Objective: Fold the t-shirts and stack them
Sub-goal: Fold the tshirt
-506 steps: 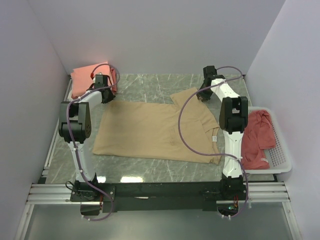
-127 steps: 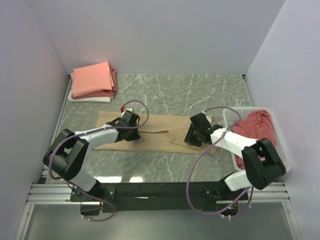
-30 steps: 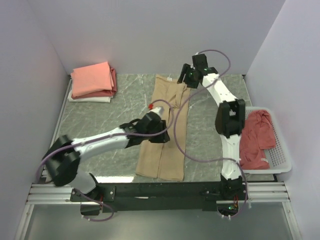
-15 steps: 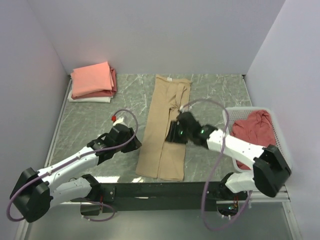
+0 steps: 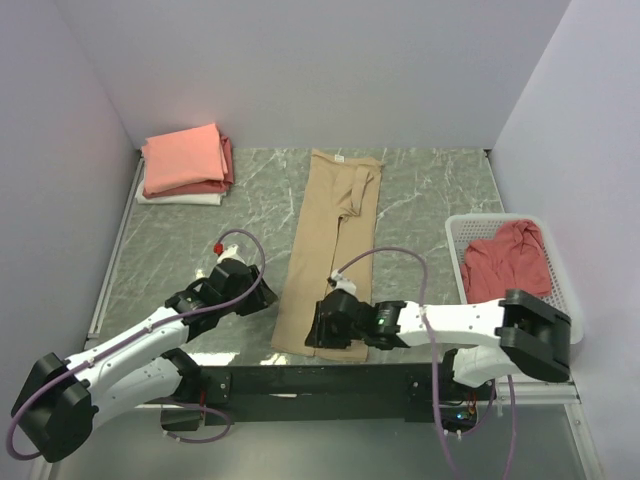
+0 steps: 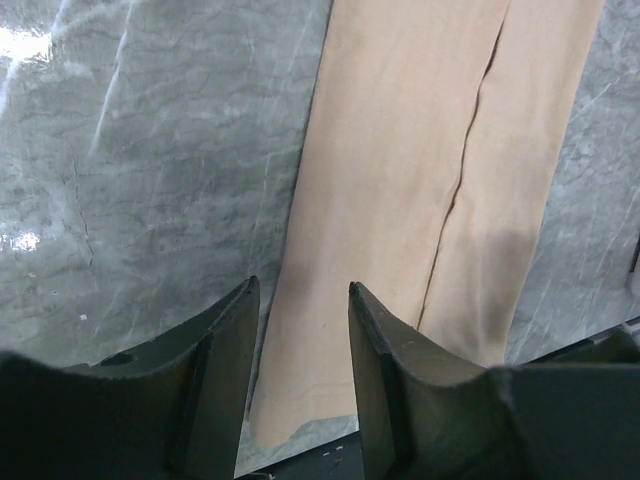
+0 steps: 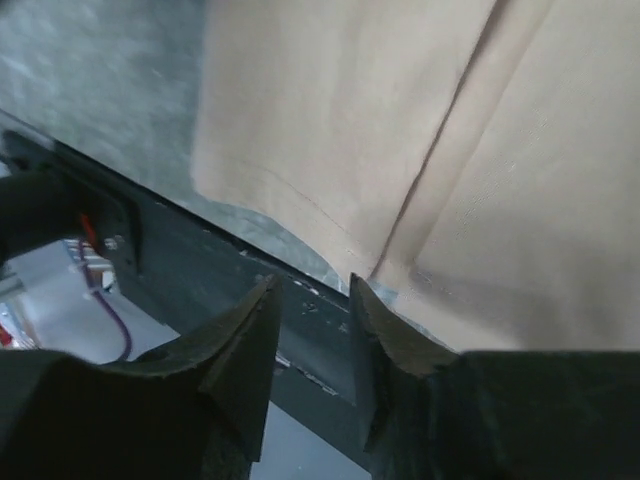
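Top external view: the tan t-shirt (image 5: 335, 250) lies flat on the grey marbled surface (image 5: 430, 190), folded lengthwise into a long narrow strip. It runs from the far edge, where its small neck label (image 5: 340, 158) shows, to the near edge of the surface. A straight line runs down its middle where the folded sides meet.

The right jaws hang over the strip's near hem. In the right wrist view they stand apart with nothing between them, above the hem's corner and the dark rail (image 7: 300, 330) in front of the surface. The left jaws are low, just beside the strip's left edge near its near end. In the left wrist view they also stand apart and hold nothing, with the shirt's left edge and bare marble seen through the gap.

At the far left corner sits a stack of folded tees: a salmon-pink t-shirt (image 5: 183, 157) on top, a red t-shirt (image 5: 226, 160) under it and a white t-shirt (image 5: 180, 198) at the bottom. At the right, well apart from the strip, a dusty red t-shirt (image 5: 505, 272) lies crumpled in the white slatted basket (image 5: 480, 226).
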### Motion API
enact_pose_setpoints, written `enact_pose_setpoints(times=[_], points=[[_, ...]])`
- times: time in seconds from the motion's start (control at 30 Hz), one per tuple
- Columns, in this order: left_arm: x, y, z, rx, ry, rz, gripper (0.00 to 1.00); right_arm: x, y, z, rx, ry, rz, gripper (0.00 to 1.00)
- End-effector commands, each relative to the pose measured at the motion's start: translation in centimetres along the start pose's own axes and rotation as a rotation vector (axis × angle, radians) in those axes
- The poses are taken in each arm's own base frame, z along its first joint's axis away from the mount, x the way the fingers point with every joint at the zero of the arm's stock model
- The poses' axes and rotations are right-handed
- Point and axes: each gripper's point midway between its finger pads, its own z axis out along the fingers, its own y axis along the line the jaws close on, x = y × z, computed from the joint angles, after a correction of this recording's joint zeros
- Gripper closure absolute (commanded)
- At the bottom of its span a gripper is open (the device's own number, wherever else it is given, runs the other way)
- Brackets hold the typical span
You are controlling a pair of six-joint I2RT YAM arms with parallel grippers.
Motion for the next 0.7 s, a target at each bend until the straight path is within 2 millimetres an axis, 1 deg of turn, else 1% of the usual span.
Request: enact_pose_setpoints(times=[0.0,0.03,0.1,0.23,0.47,0.6,0.67], points=[[-1.0,-1.3,-0.4,0.054,-0.035,-0.001,0.53,0.4,1.6,1.3,-0.010,-0.015,0.059,0.60],[-1.0,-1.2,-0.5,0.052,-0.035,-0.002,0.53,0.5,1.7,1.5,-0.003,-0.009,0.066,0.62],[-0.9,-1.2,-0.4,0.057,-0.033,-0.001,0.53,1.0,1.1,1.9,0.030,0.002,0.067,0.64],[-0.7,-1.2,-0.4,0.065,-0.028,-0.003,0.53,1.2,1.0,1.9,0.043,0.002,0.070,0.64],[-0.6,-1.1,-0.3,0.064,-0.024,0.000,0.53,1.8,0.5,2.6,0.075,0.019,0.067,0.64],[-0.5,-1.2,-0.3,0.069,-0.020,-0.001,0.53,1.9,-0.1,2.6,0.103,0.018,0.066,0.64],[-0.4,-1.1,-0.3,0.069,-0.018,-0.002,0.53,1.9,-0.1,2.2,0.105,0.008,0.063,0.64]])
